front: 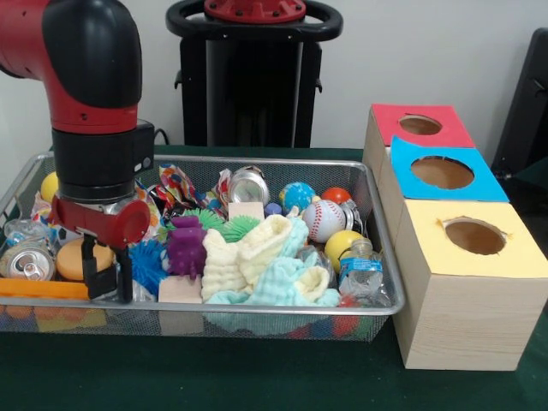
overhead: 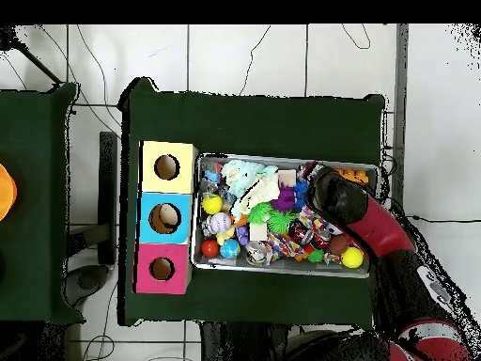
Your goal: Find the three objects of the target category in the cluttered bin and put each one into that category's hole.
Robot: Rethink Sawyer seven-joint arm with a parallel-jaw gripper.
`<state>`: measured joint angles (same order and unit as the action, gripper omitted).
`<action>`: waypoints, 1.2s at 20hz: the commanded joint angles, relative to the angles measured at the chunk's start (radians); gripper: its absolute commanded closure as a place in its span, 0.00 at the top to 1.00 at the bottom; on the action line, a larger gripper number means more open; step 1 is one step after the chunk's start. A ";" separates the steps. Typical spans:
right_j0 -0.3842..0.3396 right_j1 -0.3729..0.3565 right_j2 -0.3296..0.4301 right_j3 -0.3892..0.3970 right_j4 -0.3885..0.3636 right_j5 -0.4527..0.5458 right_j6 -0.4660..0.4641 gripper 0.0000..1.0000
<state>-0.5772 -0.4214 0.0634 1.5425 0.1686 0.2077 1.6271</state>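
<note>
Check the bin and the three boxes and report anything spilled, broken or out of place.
Nothing has spilled: the clutter sits inside the wire bin. The cans look crushed, one by the gripper at. The yellow box has a ragged edge on its hole. The red box and blue box look intact.

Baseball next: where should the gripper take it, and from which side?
Come straight down on the baseball and pinch across its exposed top. It is round and half buried: cloths crowd one side, balls the other, so side approaches are blocked.
</note>
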 commanded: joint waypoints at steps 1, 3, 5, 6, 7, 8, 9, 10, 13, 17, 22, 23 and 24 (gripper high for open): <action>-0.025 0.245 0.065 0.064 -0.090 0.065 0.028 1.00; -0.023 0.250 0.064 0.086 -0.083 0.104 0.032 1.00; -0.012 0.253 0.056 0.106 -0.077 0.129 0.041 1.00; -0.004 0.261 0.048 0.111 -0.070 0.157 0.046 1.00; 0.001 0.264 0.042 0.113 -0.065 0.177 0.049 1.00; 0.005 0.271 0.038 0.119 -0.065 0.184 0.051 1.00; 0.006 0.273 0.038 0.124 -0.067 0.178 0.053 1.00; 0.017 0.279 0.029 0.118 -0.070 0.186 0.050 1.00; 0.032 0.299 0.018 0.103 -0.078 0.218 0.036 1.00; 0.025 0.310 0.030 0.128 -0.075 0.208 0.039 1.00; 0.032 0.317 0.022 0.151 -0.071 0.206 0.055 1.00; 0.031 0.322 0.021 0.150 -0.070 0.213 0.053 1.00; 0.027 0.332 0.023 0.147 -0.067 0.237 0.049 1.00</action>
<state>-0.5558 -0.3585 0.0645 1.5233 0.1667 0.2232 1.6271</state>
